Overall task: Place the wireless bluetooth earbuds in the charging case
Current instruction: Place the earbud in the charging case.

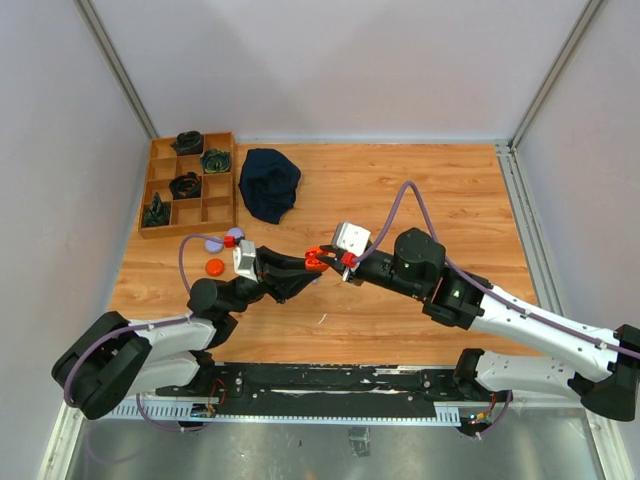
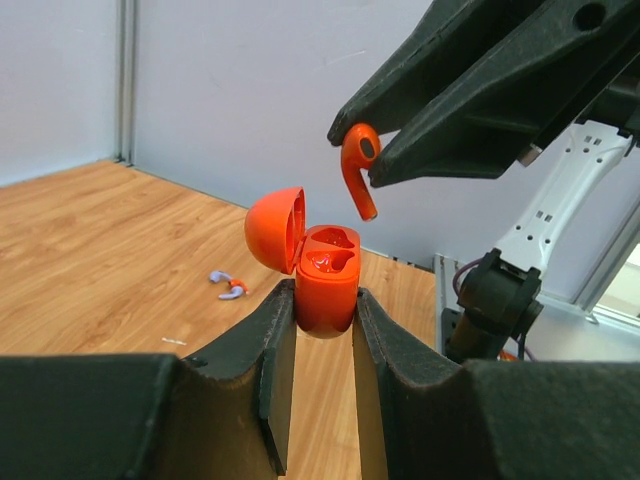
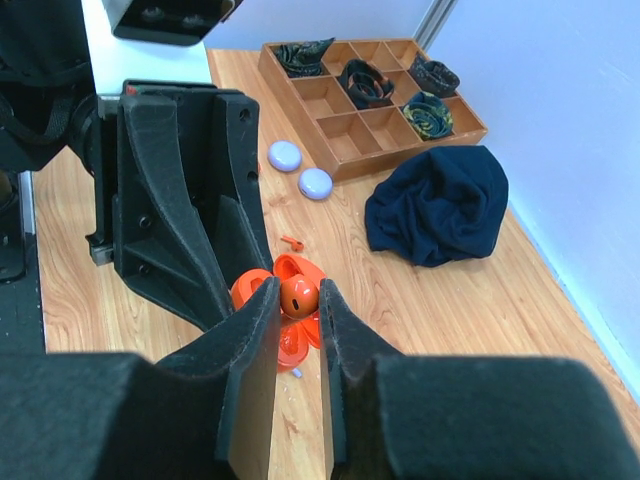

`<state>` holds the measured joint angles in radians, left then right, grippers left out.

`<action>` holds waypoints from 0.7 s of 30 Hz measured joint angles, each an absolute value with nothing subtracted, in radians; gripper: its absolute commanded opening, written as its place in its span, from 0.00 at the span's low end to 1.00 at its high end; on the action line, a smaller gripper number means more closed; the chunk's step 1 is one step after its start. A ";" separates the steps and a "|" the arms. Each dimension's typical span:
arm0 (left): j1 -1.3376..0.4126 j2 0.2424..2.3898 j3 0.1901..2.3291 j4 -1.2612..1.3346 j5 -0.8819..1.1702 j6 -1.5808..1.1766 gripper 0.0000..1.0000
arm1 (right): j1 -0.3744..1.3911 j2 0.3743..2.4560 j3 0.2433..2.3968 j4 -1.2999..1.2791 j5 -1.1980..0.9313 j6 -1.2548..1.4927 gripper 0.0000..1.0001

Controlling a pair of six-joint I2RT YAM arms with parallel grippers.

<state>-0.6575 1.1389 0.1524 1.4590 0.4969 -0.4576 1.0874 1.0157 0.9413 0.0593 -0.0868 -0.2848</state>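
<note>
Currently I am working through the insertion step, with both arms meeting above the middle of the wood-grain table (image 1: 400, 190). My left gripper (image 2: 323, 300) is clamping its two black fingers on the lower body of the glossy orange-red plastic charging case (image 2: 330, 265). It is holding the case upright, with the round lid hinged open toward nine o'clock and both moulded wells facing up and looking empty to me. My right gripper (image 2: 358, 148) is pinching the small orange-red plastic earbud (image 2: 363, 192) by its bulb, jaws tight on it and the stem hanging down. From the left wrist camera the bud is hovering at one o'clock from the case mouth, clear of it and not touching.

Next, I am judging, the bud needs carrying toward seven o'clock until the stem is lining up over one well. Then I should be matching its tilt to the well, lowering it straight, and releasing only once it is seating. The stem catching on the rim or the lid is the likely snag.

Small lavender-and-orange earbud pieces (image 2: 232, 287) are lying on the table at nine o'clock of the case, so I am reckoning the job is in its early part.
</note>
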 measured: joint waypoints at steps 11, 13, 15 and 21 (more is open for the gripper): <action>-0.657 1.162 0.158 1.481 0.518 -0.493 0.00 | 1.089 1.020 0.905 0.079 -0.086 -0.302 0.19; -0.657 1.162 0.159 1.481 0.519 -0.498 0.00 | 1.089 1.020 0.904 0.079 -0.086 -0.307 0.19; -0.657 1.163 0.159 1.483 0.519 -0.500 0.00 | 1.089 1.020 0.903 0.081 -0.086 -0.310 0.19; -0.657 1.172 0.162 1.488 0.521 -0.511 0.00 | 1.091 1.020 0.889 0.089 -0.093 -0.318 0.19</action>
<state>-0.6575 1.1721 0.1623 1.4876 0.5213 -0.5110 1.0912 1.0203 0.8890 0.0895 -0.0929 -0.3180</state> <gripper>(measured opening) 0.298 0.198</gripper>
